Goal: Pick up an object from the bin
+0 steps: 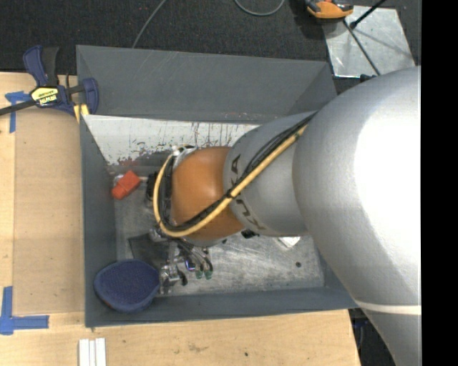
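Two things lie nearest the gripper [182, 270]: a dark blue rounded cap [127, 284] in the near left corner of the bin [215, 304], just beside it, and an orange block [126, 184] farther back by the left wall. Whether the gripper is apart or together cannot be told. It may shove the cap against the wall rather than catch it.

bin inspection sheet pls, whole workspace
surface: grey metal bin, floor scuffed and stained
job's things: blue round thing in the near-left corner; orange block at far left
clutter: dark flat piece and white scrap by the arm
claw: claw low, next to the blue round thing; contact cannot be told
cables: yellow cable looped round the orange wrist cover
surroundings: dark surface behind the bin
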`<state>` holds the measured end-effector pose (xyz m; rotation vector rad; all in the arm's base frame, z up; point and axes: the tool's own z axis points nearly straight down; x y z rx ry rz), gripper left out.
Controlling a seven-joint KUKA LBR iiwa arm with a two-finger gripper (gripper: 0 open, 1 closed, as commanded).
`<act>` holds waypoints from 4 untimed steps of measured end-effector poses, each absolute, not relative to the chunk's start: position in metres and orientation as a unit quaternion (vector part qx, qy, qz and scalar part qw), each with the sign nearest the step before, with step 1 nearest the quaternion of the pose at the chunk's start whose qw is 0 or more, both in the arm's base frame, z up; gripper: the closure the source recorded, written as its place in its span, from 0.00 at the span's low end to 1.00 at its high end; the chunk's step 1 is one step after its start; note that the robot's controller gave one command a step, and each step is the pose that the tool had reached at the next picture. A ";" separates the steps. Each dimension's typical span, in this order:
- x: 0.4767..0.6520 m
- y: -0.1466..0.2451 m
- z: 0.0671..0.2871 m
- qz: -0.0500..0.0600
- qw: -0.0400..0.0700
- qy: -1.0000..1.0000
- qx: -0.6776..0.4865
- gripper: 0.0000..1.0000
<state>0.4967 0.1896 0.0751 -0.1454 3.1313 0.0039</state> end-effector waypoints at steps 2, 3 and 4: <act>0.503 0.190 0.080 0.003 0.011 0.999 -0.044 1.00; 0.505 0.190 0.117 0.001 0.004 0.999 -0.044 1.00; 0.507 0.190 0.135 0.001 0.003 0.999 -0.043 1.00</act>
